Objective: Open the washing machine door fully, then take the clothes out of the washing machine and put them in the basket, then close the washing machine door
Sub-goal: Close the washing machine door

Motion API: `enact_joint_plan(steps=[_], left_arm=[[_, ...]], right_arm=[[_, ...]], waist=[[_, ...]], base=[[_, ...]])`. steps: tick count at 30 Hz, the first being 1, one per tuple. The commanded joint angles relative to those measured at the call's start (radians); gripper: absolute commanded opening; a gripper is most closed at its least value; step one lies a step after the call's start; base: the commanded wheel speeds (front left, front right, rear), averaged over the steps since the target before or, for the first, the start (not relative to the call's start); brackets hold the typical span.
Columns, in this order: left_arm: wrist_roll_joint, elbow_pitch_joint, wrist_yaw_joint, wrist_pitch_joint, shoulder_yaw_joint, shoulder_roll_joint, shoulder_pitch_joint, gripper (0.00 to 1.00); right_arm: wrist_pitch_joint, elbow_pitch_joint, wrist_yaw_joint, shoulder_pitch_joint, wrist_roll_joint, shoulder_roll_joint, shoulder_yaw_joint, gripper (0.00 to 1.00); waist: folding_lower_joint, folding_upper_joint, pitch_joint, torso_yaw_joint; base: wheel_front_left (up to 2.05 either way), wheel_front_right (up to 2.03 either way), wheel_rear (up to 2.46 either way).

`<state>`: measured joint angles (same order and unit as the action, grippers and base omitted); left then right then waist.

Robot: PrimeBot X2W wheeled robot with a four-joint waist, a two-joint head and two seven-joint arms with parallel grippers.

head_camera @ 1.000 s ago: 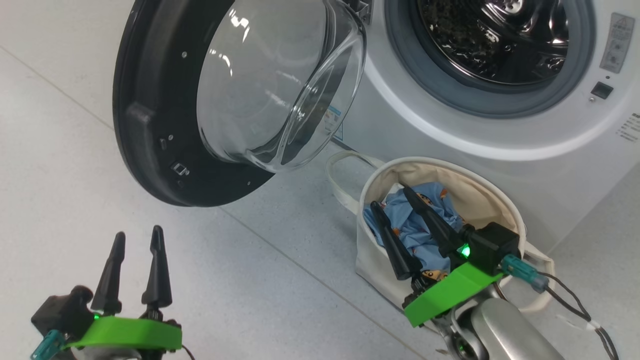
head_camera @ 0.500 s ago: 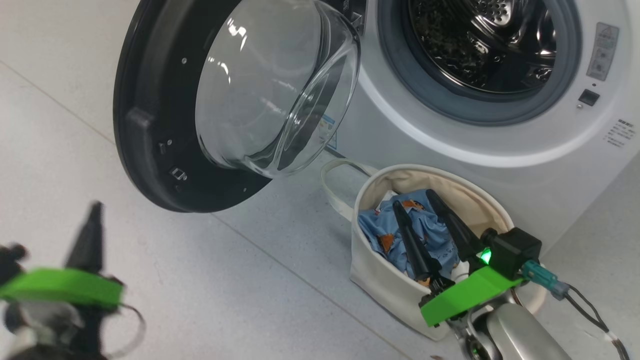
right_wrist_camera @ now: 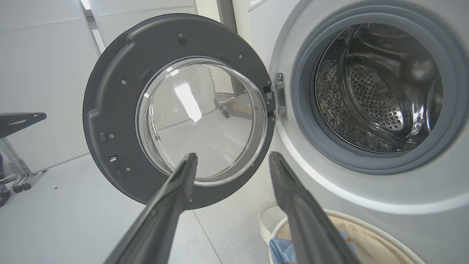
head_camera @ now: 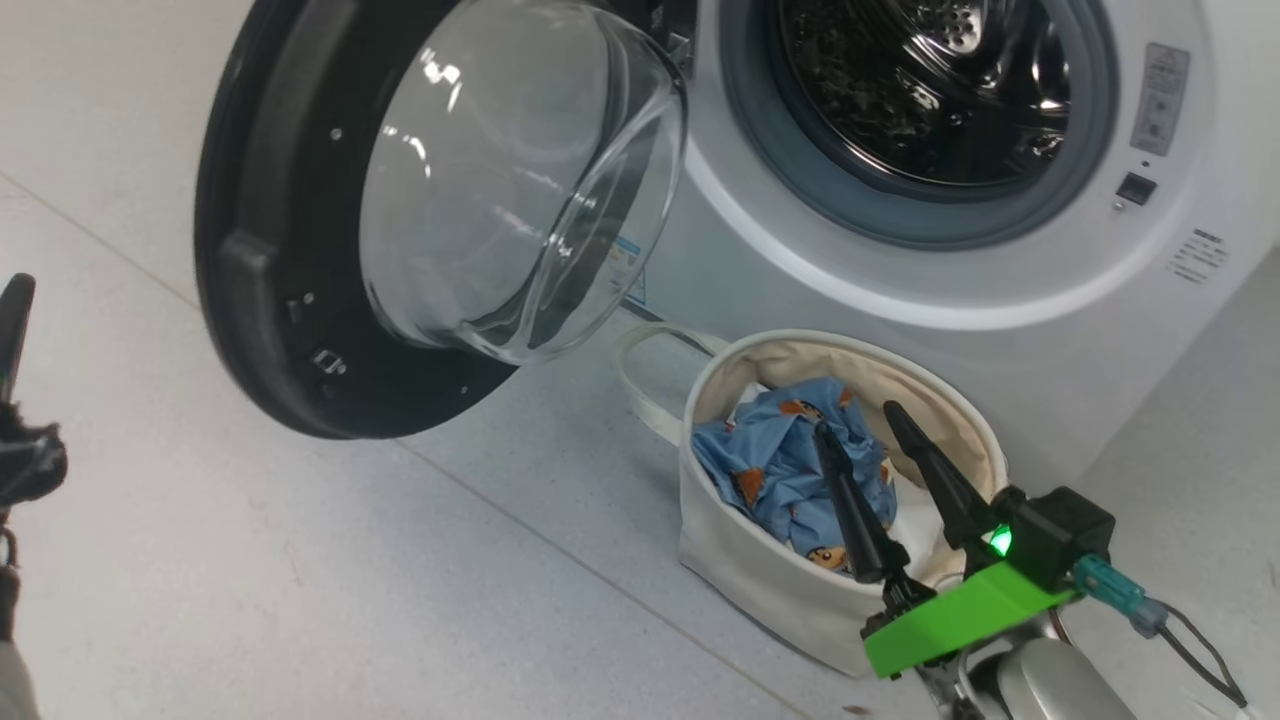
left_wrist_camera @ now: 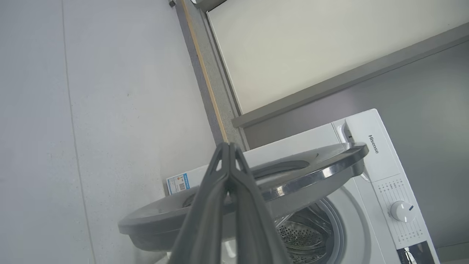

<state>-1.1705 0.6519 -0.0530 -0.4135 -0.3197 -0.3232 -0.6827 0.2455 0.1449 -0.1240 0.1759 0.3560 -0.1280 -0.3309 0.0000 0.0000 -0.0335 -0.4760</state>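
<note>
Starting at your right gripper (head_camera: 856,418): its two fingers (head_camera: 855,510) stand spread well apart with nothing between them, released and empty. It hangs over the near side of the basket (head_camera: 760,590). The clothes (head_camera: 775,470) lie bunched inside the basket, just beneath and behind the fingertips. From the head view you cannot tell whether a finger brushes the fabric. In the right wrist view the clothes show as a blue scrap at the bottom edge, low between the fingers, while the tips point up at the door (head_camera: 260,250) and the machine (head_camera: 1000,320).

Your left gripper (left_wrist_camera: 228,145) is clenched, fingers pressed together tip to tip, gripping nothing. It sits off to the left, apart from the door, aimed toward the door's outer face.

The door is swung wide to the left of the drum (head_camera: 920,90), its glass bowl bulging toward the basket. The drum's mouth shows perforated steel. The basket stands on the floor (head_camera: 300,600) just in front of the machine, below the drum.

For writing, the left wrist view reads "Hisense" (left_wrist_camera: 373,143) on the machine's top panel. Beside it is a white dial (left_wrist_camera: 401,211) ringed by print too fine to read. A blue-edged sticker (left_wrist_camera: 178,183) sits low on the front. A grey label (head_camera: 1158,95) and lines of print beside the drum are also illegible.
</note>
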Motion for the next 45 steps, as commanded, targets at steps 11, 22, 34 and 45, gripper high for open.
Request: enact_joint_plan(steps=[11, 22, 34, 45], left_arm=[[-0.137, 0.151, -0.041, -0.142, -0.066, -0.069, -0.207, 0.00], [-0.057, 0.130, -0.073, -0.215, 0.092, -0.008, -0.183, 0.00], [-0.048, -0.172, -0.075, -0.343, 0.241, 0.114, -0.028, 0.00], [-0.076, -0.515, -0.043, -0.356, 0.279, 0.204, 0.131, 0.00]], right_arm=[[-0.042, -0.085, -0.007, 0.028, -0.035, 0.004, 0.005, 1.00], [-0.049, -0.093, -0.007, 0.032, -0.045, 0.006, 0.017, 1.00], [-0.039, -0.088, -0.007, 0.022, -0.044, 0.015, 0.032, 1.00], [-0.012, -0.096, -0.007, 0.010, -0.055, 0.043, 0.052, 1.00]], waist=[[0.0000, 0.0000, -0.065, 0.056], [0.0000, 0.0000, -0.086, 0.055], [0.0000, 0.0000, -0.083, 0.082], [0.0000, 0.0000, -0.101, 0.266]], base=[[0.00, 0.00, 0.00], [0.00, 0.00, 0.00], [0.00, 0.00, 0.00], [0.00, 0.00, 0.00]])
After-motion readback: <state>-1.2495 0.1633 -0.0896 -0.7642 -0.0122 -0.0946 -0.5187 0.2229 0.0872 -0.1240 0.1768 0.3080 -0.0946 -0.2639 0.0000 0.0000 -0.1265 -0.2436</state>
